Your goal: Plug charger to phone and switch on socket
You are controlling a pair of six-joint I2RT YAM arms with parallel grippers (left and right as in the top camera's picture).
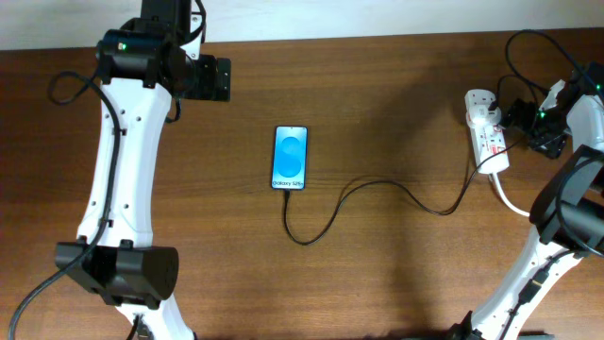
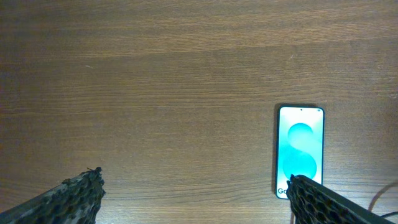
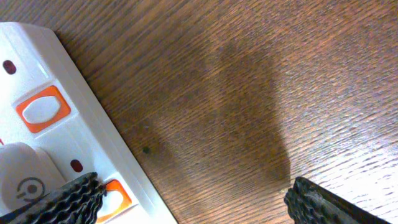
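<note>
Looking down from overhead: phone (image 1: 290, 158) screen-up at mid-desk (image 1: 377, 85), lit blue; charger (image 1: 377, 186) meeting its lower edge, then curling rightward to the socket (image 1: 488, 134) at the far right edge.

Left wrist: left claw (image 2: 196, 204) spread wide over bare wood, holding nothing; phone to the right, just past one finger (image 2: 323, 204).

Right wrist: right claw (image 3: 193, 204) likewise parted and empty, one finger (image 3: 68, 200) overlapping the socket's edge beside an orange switch (image 3: 118, 194) (contact not discernible), the other over wood.
</note>
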